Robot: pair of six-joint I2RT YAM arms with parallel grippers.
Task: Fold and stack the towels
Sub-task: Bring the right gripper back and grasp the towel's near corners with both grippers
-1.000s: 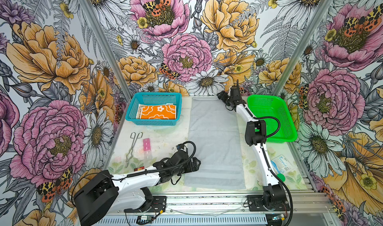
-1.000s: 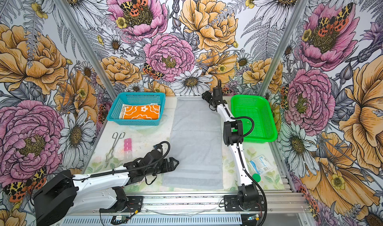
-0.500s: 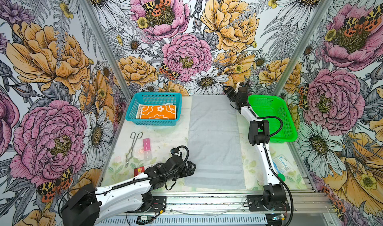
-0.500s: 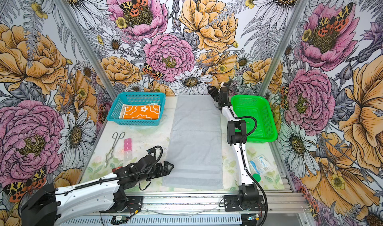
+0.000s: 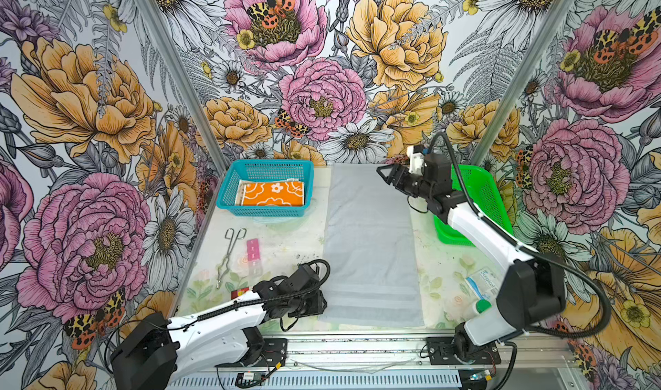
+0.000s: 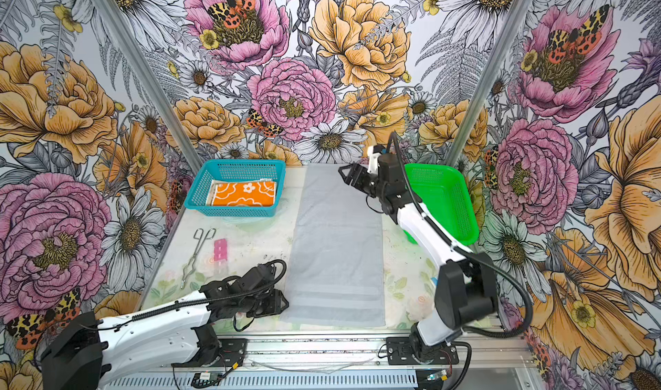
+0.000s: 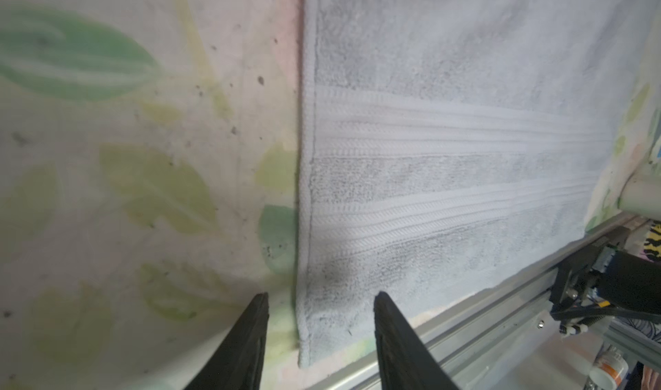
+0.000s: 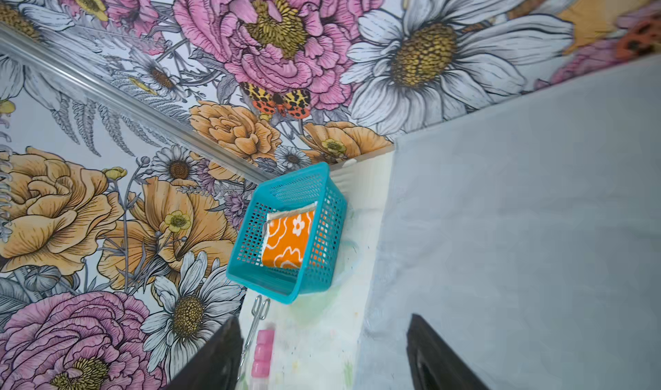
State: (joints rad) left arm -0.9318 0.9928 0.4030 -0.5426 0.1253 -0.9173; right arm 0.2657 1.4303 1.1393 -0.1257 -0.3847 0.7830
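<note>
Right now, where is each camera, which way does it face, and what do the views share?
Top views: high above the front rail, looking down and back; left gripper and right gripper both show.
Left wrist: low over the grey towel's near corner; its parted fingertips show.
Right wrist: far end, facing the teal basket with the orange towel; fingertips show.
Shared: the grey towel, in all.

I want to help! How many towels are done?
Done: the orange towel lies folded in the blue basket, on a cream layer. In hand: the left end effector straddles a near corner of the grey towel, jaws apart; the right end effector moves open, high above the table. Left: folding and stacking the grey one.
</note>
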